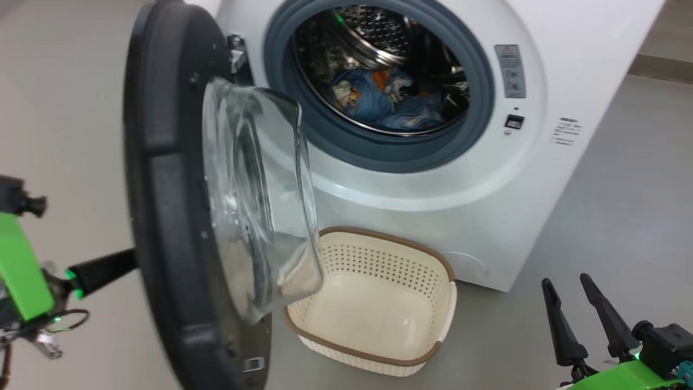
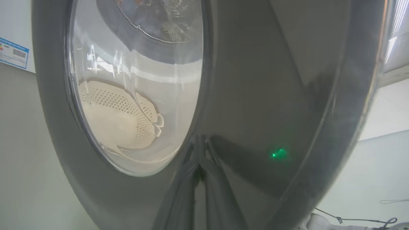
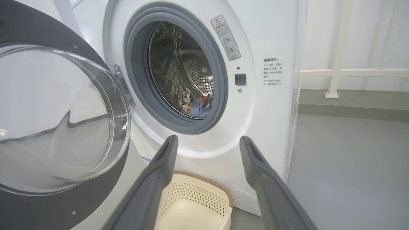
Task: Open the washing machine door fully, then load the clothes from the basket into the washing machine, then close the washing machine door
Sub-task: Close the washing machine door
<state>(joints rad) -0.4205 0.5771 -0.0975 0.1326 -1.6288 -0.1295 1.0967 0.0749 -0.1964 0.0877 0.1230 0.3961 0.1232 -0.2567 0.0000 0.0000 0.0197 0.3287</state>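
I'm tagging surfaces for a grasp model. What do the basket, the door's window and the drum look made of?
The basket: likely matte cream plastic, moulded with rows of holes, brown woven-look rim. The door's window: clear and glossy, glass or hard plastic; it shows through and reflects. The drum: shiny perforated metal, probably steel, with bright glints.

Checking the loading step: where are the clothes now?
In the head view, the clothes lie low in the drum of the washing machine, right of the washing machine door and above the basket.
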